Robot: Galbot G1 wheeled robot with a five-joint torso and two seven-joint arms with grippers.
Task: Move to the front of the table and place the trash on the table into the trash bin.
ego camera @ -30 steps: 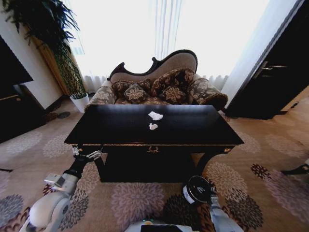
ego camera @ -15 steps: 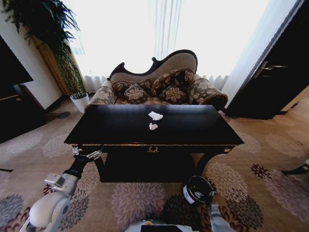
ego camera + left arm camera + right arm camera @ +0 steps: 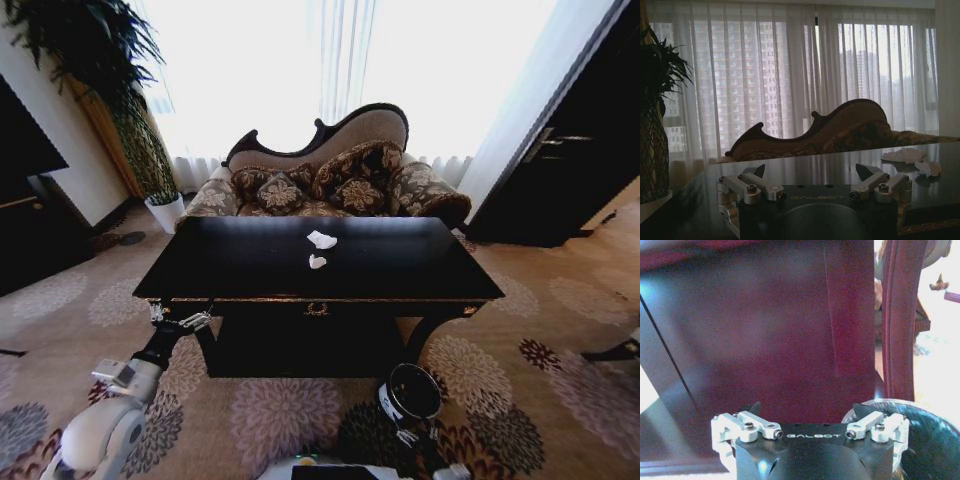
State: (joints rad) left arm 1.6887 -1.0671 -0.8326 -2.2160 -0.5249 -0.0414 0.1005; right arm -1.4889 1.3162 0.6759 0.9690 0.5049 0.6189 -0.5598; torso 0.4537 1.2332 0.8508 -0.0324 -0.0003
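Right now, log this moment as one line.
glossy black table: two white paper wads | left gripper: open, table corner | right gripper: open, beside black bin

**Item Count**

Table (image 3: 400,262): one, centre of the head frame.
Paper wads: two on the tabletop, the larger wad (image 3: 321,240) above the smaller wad (image 3: 317,262), near frame centre.
Trash bin (image 3: 409,394): one, lower right of centre on the carpet.
Sofa (image 3: 330,180): one, upper centre.
Plant pot (image 3: 166,211): one, left of centre.
Grippers: two, the left gripper (image 3: 810,173) and the right gripper (image 3: 807,413), each with fingers spread apart.
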